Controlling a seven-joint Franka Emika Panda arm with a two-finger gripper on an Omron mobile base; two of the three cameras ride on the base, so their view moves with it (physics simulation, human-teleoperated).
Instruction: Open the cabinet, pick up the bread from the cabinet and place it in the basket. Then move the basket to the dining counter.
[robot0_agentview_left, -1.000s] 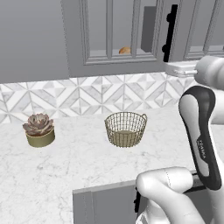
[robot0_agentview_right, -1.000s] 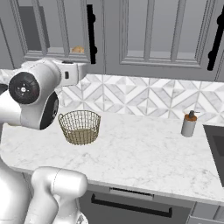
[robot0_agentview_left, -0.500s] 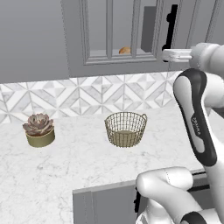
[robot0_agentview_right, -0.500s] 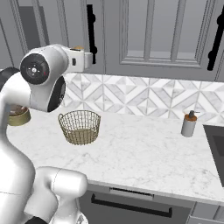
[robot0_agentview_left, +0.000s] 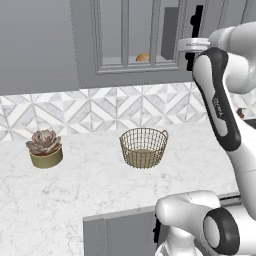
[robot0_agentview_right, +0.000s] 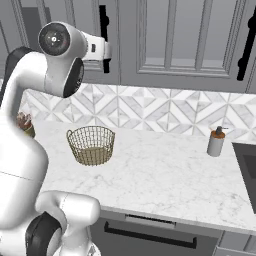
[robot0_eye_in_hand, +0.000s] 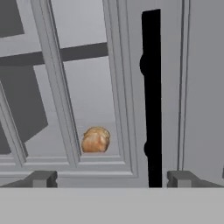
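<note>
The grey cabinet's (robot0_agentview_left: 130, 70) glass-paned door is shut, and its long black bar handle (robot0_eye_in_hand: 151, 96) stands upright on the right side of the hand view. Behind the glass, low on the shelf, lies the small golden-brown bread (robot0_eye_in_hand: 95, 139), also seen through the panes as bread (robot0_agentview_left: 143, 57). My gripper (robot0_eye_in_hand: 113, 179) is open, raised in front of the door; the handle stands just inside its right fingertip (robot0_eye_in_hand: 183, 178), not touching. From the bases the gripper (robot0_agentview_left: 189, 49) (robot0_agentview_right: 106, 56) hangs by the handle (robot0_agentview_right: 104, 27). The wire basket (robot0_agentview_left: 143, 147) (robot0_agentview_right: 91, 145) stands empty on the marble worktop. The dining counter is out of view.
An olive pot with a pinkish succulent (robot0_agentview_left: 45, 149) stands left of the basket. To the right stand a soap dispenser (robot0_agentview_right: 216, 142) and a dark sink (robot0_agentview_right: 247, 162). Another cabinet door with a black handle (robot0_agentview_right: 247, 47) hangs at the far right.
The arm has swung up and forward, carrying the hand from below the cabinet to the height of the black bar handle. The jaws have stayed open. Basket and bread have not moved.
</note>
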